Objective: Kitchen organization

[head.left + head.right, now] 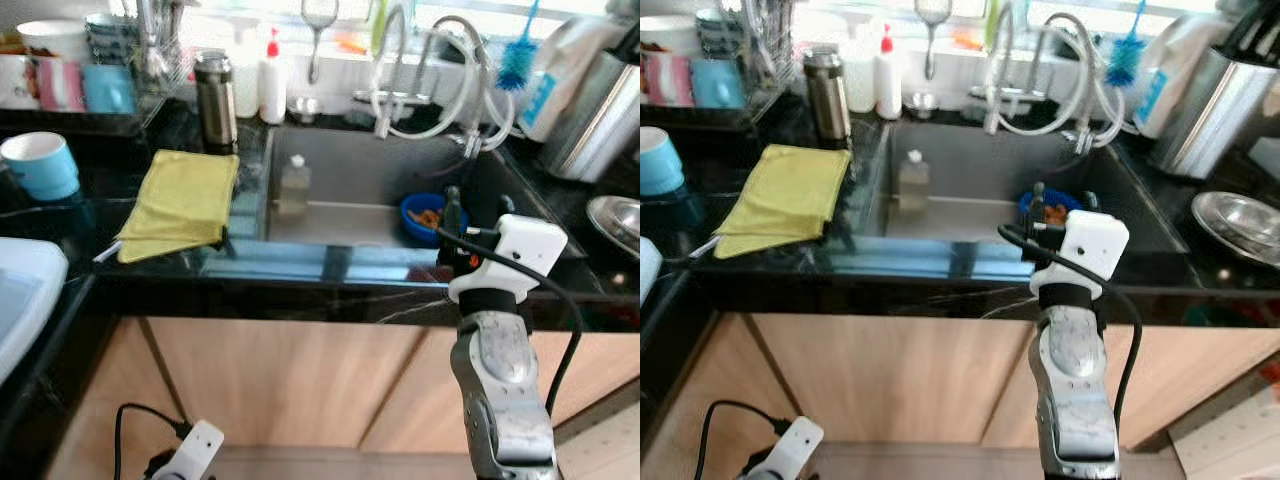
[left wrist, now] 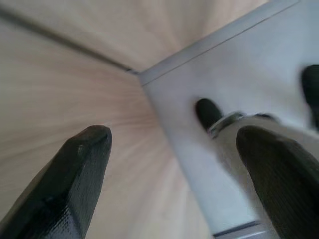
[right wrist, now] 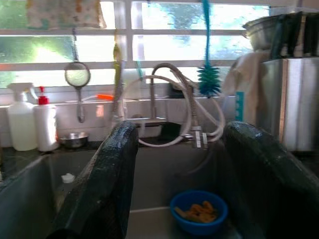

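Steel sink (image 1: 350,170) holds blue bowl (image 1: 424,216) just beyond open right claw (image 1: 478,215).

Legible text: we find none.
Bottles (image 1: 272,78) and cups (image 1: 60,84): any markings too blurred for us to read.

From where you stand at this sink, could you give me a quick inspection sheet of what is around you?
Surface: black stone counter, steel sink set in it.
Job's things: blue bowl with orange scraps and a clear bottle in the sink.
Clutter: yellow cloth, steel flask, blue mug, spray bottles, blue bottle brush.
End effectors: right end effector open, raised at the sink's front edge; left end effector open, low by the cabinet.
Cables: black cable looped at the right wrist.
Surroundings: barred window, wooden cabinet fronts.
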Tool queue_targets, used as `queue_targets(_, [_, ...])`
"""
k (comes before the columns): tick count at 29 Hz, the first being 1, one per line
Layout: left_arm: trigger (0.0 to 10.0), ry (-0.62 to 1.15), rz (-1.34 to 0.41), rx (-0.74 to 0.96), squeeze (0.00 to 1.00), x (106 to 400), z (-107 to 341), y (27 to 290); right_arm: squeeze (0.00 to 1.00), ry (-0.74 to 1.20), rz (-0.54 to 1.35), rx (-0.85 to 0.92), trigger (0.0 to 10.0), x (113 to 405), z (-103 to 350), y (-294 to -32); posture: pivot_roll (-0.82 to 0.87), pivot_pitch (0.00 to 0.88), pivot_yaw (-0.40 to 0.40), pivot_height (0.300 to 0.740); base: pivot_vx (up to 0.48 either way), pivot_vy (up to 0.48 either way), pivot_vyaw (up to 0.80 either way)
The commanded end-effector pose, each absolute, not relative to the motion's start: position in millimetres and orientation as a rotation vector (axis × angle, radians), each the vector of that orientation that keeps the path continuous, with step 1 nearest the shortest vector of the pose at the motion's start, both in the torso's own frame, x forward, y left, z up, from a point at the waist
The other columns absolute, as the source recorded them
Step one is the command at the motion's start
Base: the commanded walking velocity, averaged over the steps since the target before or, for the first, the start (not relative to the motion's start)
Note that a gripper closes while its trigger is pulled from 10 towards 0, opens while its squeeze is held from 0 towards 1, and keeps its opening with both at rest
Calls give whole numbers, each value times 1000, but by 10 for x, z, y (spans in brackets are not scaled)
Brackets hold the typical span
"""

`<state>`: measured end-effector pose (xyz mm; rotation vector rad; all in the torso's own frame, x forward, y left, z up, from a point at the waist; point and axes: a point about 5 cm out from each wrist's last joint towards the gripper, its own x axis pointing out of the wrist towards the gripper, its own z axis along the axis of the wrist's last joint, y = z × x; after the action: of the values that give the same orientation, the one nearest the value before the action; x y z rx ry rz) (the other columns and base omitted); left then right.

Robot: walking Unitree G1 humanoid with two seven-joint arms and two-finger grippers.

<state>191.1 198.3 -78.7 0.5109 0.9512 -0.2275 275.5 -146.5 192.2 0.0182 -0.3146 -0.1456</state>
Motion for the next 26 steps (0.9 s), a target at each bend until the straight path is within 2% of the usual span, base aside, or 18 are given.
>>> queue_targets(1, [10000,945,-251,520,0,1911,-794,1932,0,-313,-163,25,10000,2752,1916,-1509,105,47,-89,740,0,-480,0])
queue_targets(4, [10000,944,-252,522,0,1911,-795,1925,0,-314,-163,26,10000,2755,1918,-1509,105,45,-89,740,0,-412,0])
queue_targets(18, [10000,935,-238,499,0,1924,-788,1914,0,-306,-188,15,10000,2762,1903,-1566,102,47,-94,740,0,0,0])
queue_targets(23, [10000,932,-241,496,0,1932,-784,1908,0,-266,-266,-17,10000,2754,1833,-1724,101,52,-93,740,0,0,0])
queue_targets(26, [10000,930,-242,495,0,1940,-781,1903,0,-215,-377,-47,10000,2735,1771,-1993,98,53,-93,740,0,0,0])
